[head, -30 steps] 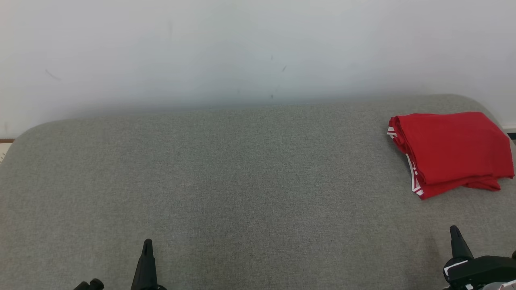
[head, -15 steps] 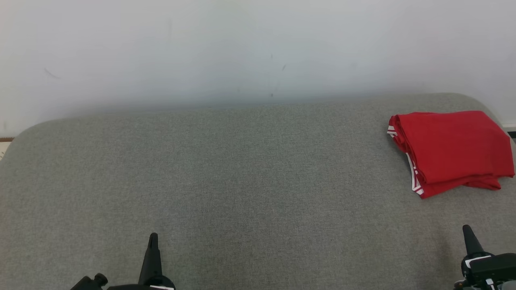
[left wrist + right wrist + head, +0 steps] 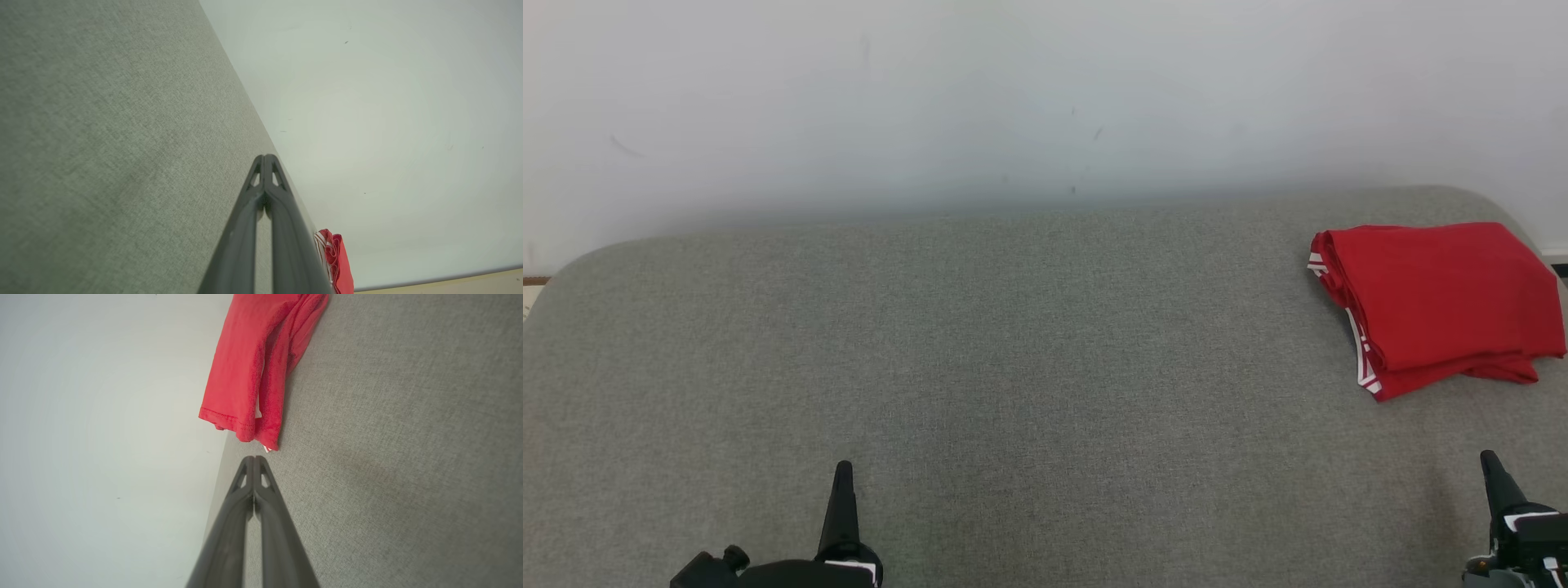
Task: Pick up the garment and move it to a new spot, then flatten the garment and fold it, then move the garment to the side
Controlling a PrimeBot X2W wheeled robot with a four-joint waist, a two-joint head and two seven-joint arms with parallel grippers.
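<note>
Folded red garment [image 3: 1437, 306] at right of grey cushion [image 3: 1013, 343]; left gripper [image 3: 843, 469], right gripper [image 3: 1490, 459] at bottom, closed, empty.

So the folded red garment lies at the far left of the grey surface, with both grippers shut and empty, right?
Not quite. The head view shows the folded red garment at the far right of the grey surface, ahead of the right gripper. The rest holds: that gripper and the left gripper are both shut and empty.
</note>
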